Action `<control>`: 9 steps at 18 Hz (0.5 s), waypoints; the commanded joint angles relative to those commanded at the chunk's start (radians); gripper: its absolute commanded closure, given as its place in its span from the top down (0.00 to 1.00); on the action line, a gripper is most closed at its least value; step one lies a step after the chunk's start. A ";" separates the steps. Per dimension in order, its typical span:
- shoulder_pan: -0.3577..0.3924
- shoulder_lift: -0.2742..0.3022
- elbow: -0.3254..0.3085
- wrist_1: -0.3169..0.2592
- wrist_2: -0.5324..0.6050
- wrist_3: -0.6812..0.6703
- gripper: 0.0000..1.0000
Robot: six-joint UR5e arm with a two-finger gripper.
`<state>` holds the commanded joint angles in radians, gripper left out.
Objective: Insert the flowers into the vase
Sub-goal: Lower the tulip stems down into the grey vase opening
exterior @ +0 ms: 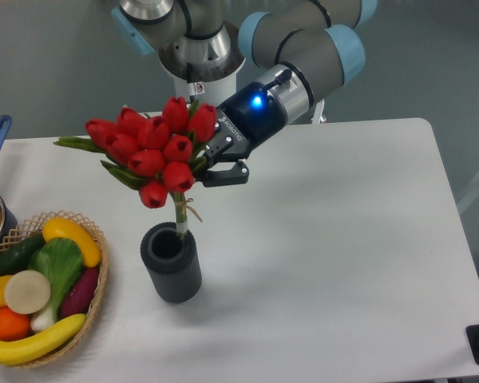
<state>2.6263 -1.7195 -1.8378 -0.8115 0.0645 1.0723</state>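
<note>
— Where are the flowers (148, 152)?
— Above the vase (171, 262), stem ends at its opening.
— And the hand (214, 166)?
— Pinching the bunch; its fingers are half hidden behind the buds.

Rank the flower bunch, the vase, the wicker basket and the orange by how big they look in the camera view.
1. flowers and basket: similar, and the basket is cut off at the frame edge, so unranked
2. vase
3. orange

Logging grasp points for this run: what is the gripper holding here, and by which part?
The gripper holds the flowers, gripped at the upper stems just beneath the red buds, behind the bunch; the exact contact is hidden.
</note>
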 joint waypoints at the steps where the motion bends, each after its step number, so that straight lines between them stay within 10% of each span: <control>1: -0.006 -0.008 0.003 0.000 -0.002 0.002 0.26; 9: -0.034 -0.084 0.023 0.003 0.004 0.012 0.26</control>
<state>2.5925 -1.8039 -1.8147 -0.8084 0.0690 1.0845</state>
